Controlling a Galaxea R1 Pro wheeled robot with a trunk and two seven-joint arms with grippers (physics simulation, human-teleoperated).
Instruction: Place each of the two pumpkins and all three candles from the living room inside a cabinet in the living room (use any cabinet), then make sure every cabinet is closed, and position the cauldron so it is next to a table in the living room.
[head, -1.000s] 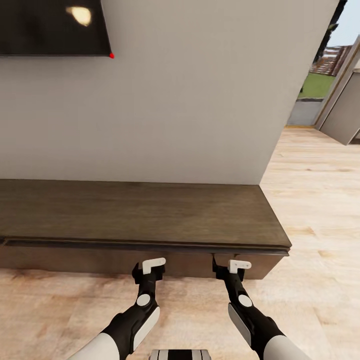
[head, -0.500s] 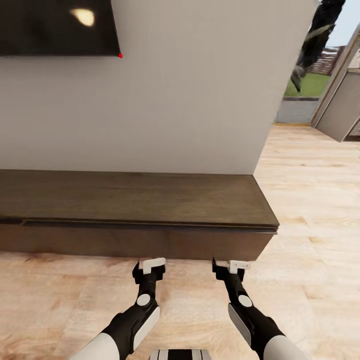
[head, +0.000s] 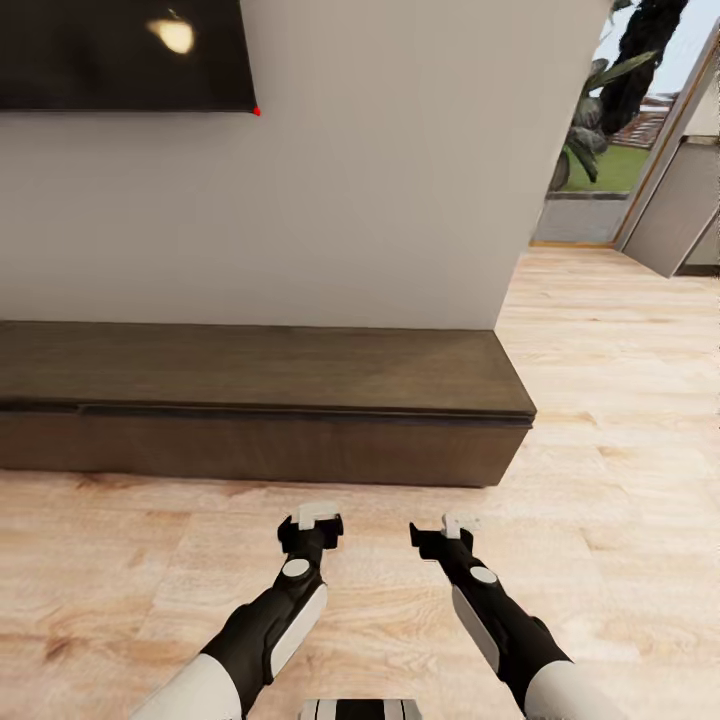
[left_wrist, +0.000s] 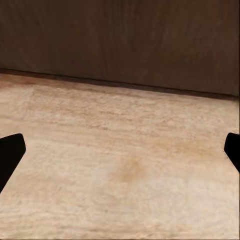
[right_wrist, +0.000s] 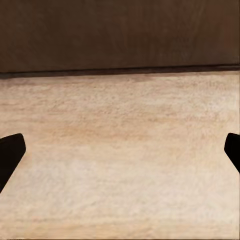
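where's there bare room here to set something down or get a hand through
The cabinet top is bare along its visible length, bordered by the wall behind. The wood floor is free between the cabinet front and both grippers, left gripper and right gripper, and to the cabinet's right toward the glass doors. Nothing looks crowded.

A home living room is indicated by the light wood-plank floor (head: 620, 420), the long low dark-brown cabinet (head: 260, 420) set against a plain grey wall (head: 380, 180), a dark wall-mounted screen (head: 110, 55) above it, and an opening onto a garden (head: 600, 170) at the far right.
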